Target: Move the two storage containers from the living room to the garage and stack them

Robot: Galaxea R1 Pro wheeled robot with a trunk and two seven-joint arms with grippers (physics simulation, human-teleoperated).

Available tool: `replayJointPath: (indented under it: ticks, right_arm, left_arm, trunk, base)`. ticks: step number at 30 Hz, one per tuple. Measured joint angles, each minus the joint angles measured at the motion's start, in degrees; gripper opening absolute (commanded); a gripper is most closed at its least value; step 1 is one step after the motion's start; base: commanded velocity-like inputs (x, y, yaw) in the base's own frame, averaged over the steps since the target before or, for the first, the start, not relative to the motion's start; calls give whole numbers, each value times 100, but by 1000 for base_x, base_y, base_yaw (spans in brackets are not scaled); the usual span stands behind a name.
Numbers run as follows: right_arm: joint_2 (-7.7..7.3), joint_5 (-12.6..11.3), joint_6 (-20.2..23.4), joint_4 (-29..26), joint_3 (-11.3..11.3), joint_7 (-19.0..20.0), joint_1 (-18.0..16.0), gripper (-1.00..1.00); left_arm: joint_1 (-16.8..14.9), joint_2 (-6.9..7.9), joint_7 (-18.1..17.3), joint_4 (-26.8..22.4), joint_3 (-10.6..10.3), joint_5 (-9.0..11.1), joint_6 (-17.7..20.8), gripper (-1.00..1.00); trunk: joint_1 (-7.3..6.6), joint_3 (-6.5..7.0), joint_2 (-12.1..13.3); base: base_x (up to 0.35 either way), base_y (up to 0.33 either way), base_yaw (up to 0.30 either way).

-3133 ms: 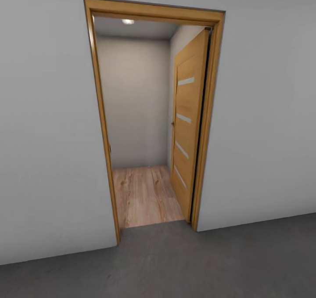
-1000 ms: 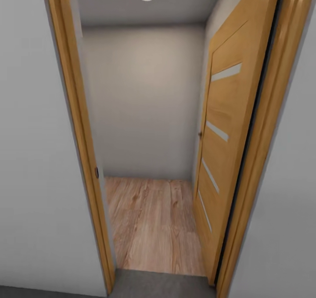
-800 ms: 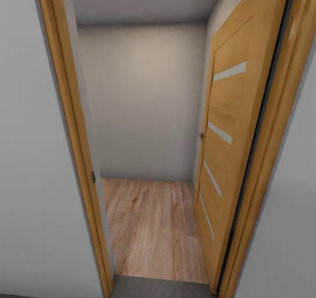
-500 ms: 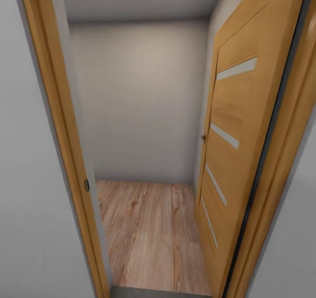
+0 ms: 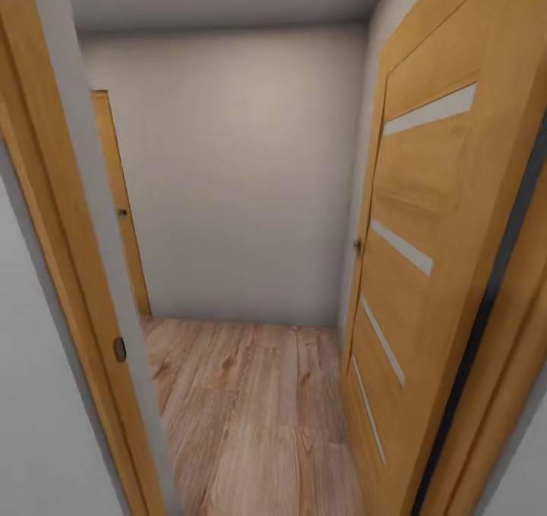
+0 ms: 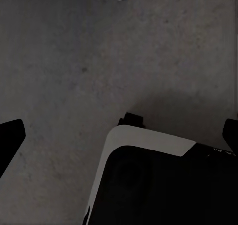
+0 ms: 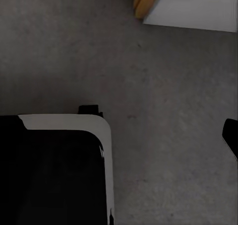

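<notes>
Ahead, your head camera takes in a grey wall (image 5: pixel 235 174) at the back of a small space, with a light plank floor (image 5: pixel 251 417) running up to it. One wooden door (image 5: pixel 425 273) stands swung open on the right, carrying four pale strips and a small knob (image 5: pixel 357 246). You can count two wooden frames: the near door frame (image 5: pixel 38 273) at the left edge, with a little latch plate (image 5: pixel 119 349), and a second frame (image 5: pixel 118 204) further in on the left.

Your wrist cameras give you something else: the floor (image 6: pixel 64 71), dark grey rough concrete, lying under both arms. Each of them catches one corner of the robot's base (image 6: pixel 148 185), black with a white rim, plus a bit of pale wall foot (image 7: pixel 193 6) and wood trim (image 7: pixel 146 1).

Your left tool (image 6: pixel 119 135) is spread wide, one dark finger (image 6: pixel 10 135) at each side edge, with nothing between them. Your right tool (image 7: pixel 119 135) shows one finger (image 7: pixel 231 135) far out at the edge; the other is lost against the black base, so it reads as wide too.
</notes>
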Motion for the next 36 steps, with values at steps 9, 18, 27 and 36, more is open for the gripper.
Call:
replayJointPath:
  ticks: [9, 18, 27, 36]
  right_arm:
    - [-13, -4, -16, -6, -3, 2, 2, 100]
    - [-14, 4, -48, -6, 0, 11, 3, 100]
    - [-28, 3, -53, -3, -8, 11, 2, 100]
    - [-32, 3, -53, -1, -9, 12, 4, 100]
  left_arm:
    - [-1, 0, 0, 0, 0, 0, -7, 100]
    - [-1, 3, 0, 0, 0, 0, -6, 100]
    - [-1, 7, 0, -5, -7, -4, -78, 100]
    - [-2, 7, 0, -5, 0, 7, -80, 100]
  trunk:
    - [0, 0, 0]
    - [0, 0, 0]
    - [3, 0, 0]
    - [1, 0, -1]
  base:
    - [322, -92, 136]
    - [322, -90, 4]
    - [111, -17, 0]
    - [169, -1, 0]
